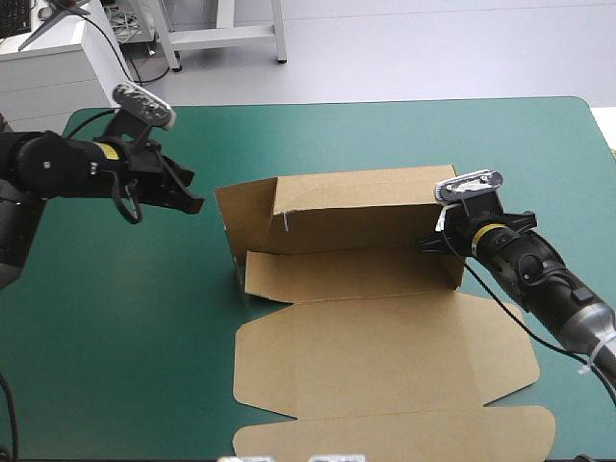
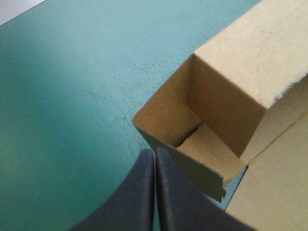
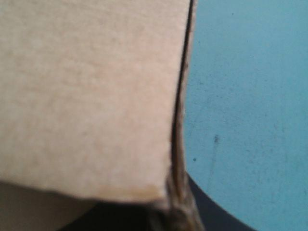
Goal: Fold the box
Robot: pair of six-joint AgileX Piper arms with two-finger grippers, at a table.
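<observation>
high view: the brown box lies at the middle of the table's teal-green cover, its far, left and right walls raised into a shallow tray, its lid flat on the cover toward the near edge. the left gripper hovers just beside the left end wall, not touching it. the right gripper sits at the right end wall.

left wrist view: the left gripper's black fingers meet in one pointed arch and hold nothing. the box's left corner stands just ahead of the tips, its end wall upright and an inner flap partly tucked, with a dark gap at the foot.

right wrist view: brown board fills most of the field. one wall edge runs down between the black fingers, so the right gripper appears pinched narrowly on the box's right wall.

risks, as judged from this stage: the walls look only loosely tucked. a push from the closed left tips against the corner could slide the whole box across the cover, or bow the end wall outward and free the flap. a pull by the right gripper could tear or crease the thin wall edge, or lift the tray and let the far wall fall back.
</observation>
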